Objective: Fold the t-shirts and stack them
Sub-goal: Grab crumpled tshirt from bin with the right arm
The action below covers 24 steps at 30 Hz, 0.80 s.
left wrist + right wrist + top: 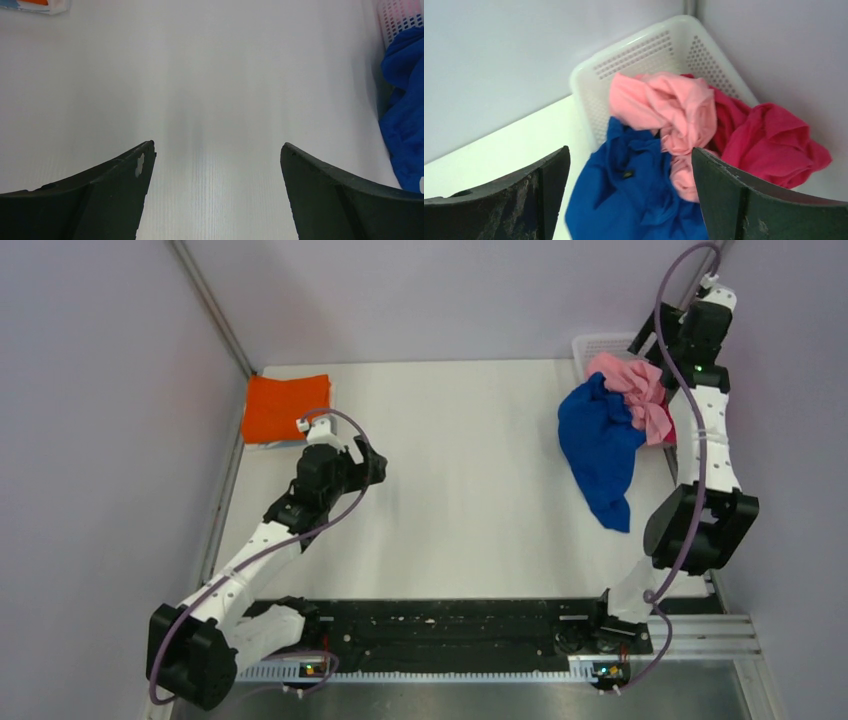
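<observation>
Left tool [217, 145] and right tool [630, 150] stand wide open, empty. Below the right tool the blue shirt [624, 200] spills from the basket [644, 45] against the pink shirt [664, 110]; a grab there may drag both out.

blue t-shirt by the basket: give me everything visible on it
The blue t-shirt is royal-blue soft cloth, crumpled and unfolded. Its top end lies at the rim of the white lattice basket in the far right corner. The rest spills onto the white table, narrowing toward the arms. A small dark tag shows in the right wrist view; no print is visible. The pink t-shirt rests against its top edge. The right end effector hangs open above it, not gripping.
</observation>
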Motion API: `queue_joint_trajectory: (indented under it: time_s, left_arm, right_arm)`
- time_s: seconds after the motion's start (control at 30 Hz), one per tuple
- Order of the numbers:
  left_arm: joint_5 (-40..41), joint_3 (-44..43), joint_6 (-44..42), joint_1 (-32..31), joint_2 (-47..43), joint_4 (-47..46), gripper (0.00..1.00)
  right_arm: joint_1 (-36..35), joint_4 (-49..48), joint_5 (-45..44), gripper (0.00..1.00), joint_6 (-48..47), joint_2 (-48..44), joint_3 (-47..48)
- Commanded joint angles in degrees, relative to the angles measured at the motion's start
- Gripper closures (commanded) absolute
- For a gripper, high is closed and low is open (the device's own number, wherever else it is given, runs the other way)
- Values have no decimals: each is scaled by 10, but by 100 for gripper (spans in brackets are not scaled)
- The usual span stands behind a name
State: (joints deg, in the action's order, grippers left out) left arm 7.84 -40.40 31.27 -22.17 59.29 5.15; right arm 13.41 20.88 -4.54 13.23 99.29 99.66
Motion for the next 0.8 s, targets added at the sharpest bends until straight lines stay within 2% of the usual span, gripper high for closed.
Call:
queue_joint_trajectory:
  time_s: [0.0,0.13,0.27,0.5,0.53,0.6,0.67,0.77]
  left_arm:
    - [-8,2,7,0,-26,-18,1]
    - [-5,7,6,0,-39,-19,1]
    - [-8,9,6,-1,-41,-21,1]
    - [-6,8,5,0,-39,-19,1]
    - [-5,8,4,0,-39,-19,1]
    - [-2,8,4,0,-40,-18,1]
    - [1,8,3,0,-41,-16,1]
    - [3,9,3,0,-42,-16,1]
  right_arm:
    - [-23,45,41,11,30,-4,-45]
    - [-28,63,42,13,54,15,-62]
    - [-39,93,72,19,56,59,-35]
    - [-54,112,17,31,67,118,-9]
    - [-54,108,5,36,71,123,-11]
    - [-54,92,-10,54,87,129,-23]
    - [-54,69,-7,79,99,122,-40]
    - [-54,33,-3,100,107,98,-63]
